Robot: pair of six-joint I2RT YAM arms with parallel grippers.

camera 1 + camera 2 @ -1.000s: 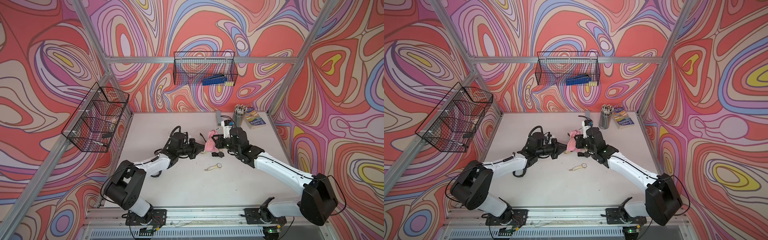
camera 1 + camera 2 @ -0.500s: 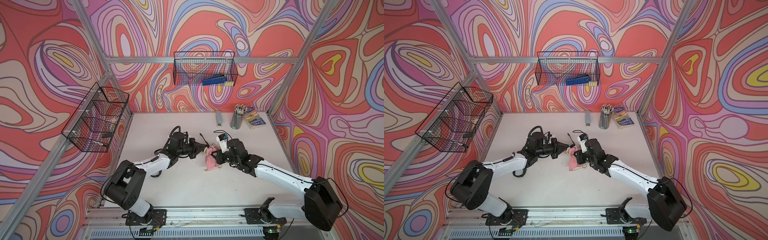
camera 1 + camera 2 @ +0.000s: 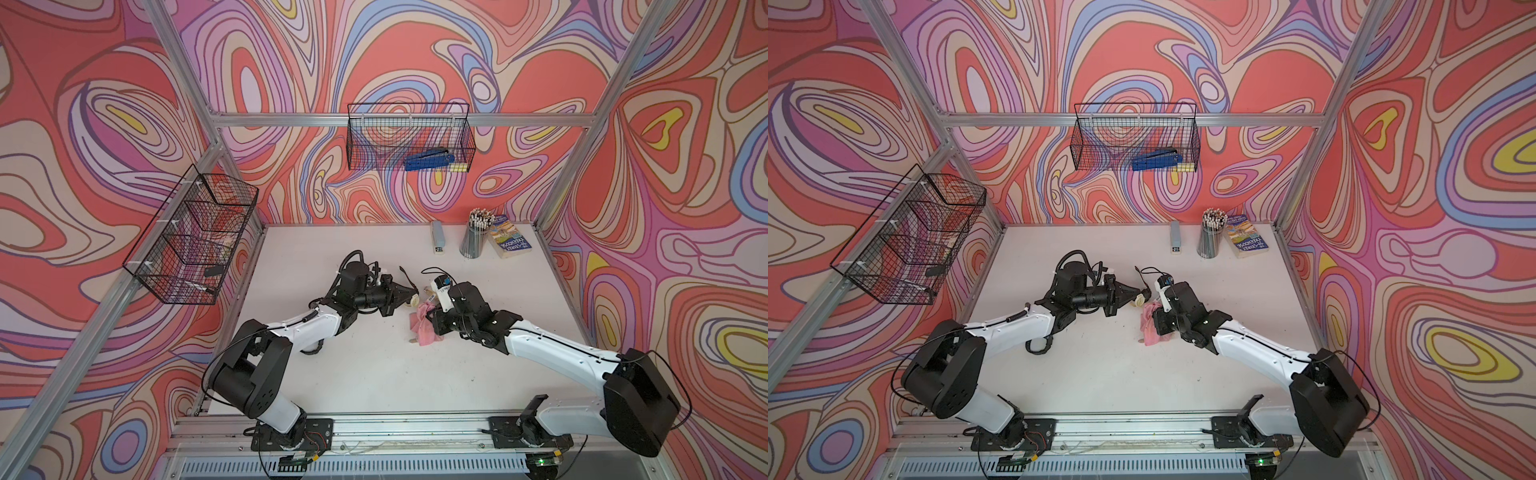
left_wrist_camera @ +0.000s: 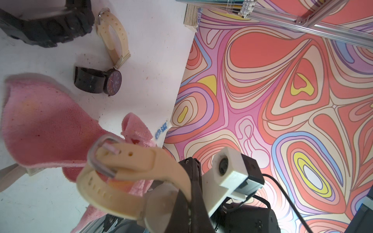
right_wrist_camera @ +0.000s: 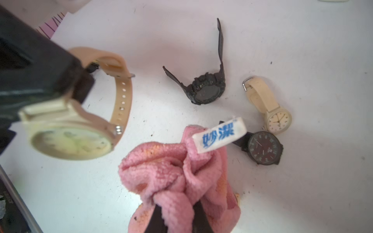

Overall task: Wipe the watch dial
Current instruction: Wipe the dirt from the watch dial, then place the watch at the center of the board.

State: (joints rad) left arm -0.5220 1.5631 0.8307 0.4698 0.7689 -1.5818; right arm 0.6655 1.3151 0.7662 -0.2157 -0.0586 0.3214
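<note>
Watch dial (image 5: 70,141): pale, smudged face of the cream watch (image 3: 414,301). You have it turned toward the right wrist camera, near the middle of the table (image 3: 374,374).
Strap (image 4: 121,177): buckled into a loop, sticking out past the fingers in the left wrist view.
Left gripper (image 3: 407,293): your jaws are closed tight on the cream watch at the case end, and the arm reaches toward the right arm.
Pink cloth (image 5: 171,171): bunched, with a white tag with blue print (image 5: 219,136) on top. It sits just beside the dial, and a sliver of table shows between them in the right wrist view.
Right gripper (image 5: 177,213): your fingers are narrow, pinching the pink cloth, tips buried in the folds.
Loose watches: black chunky watch (image 5: 203,90), second cream watch (image 5: 268,109) and dark-dial watch (image 5: 264,148) lie on the table beyond the cloth, the last two close together.
Back edge: grey block (image 3: 437,241), pencil cup (image 3: 473,243) and book (image 3: 509,241) stand in a row by the back wall.
Walls: one wire basket (image 3: 374,137) on the back wall holds a blue tool (image 3: 428,158). You see a second wire basket (image 3: 187,241) on the side frame.
</note>
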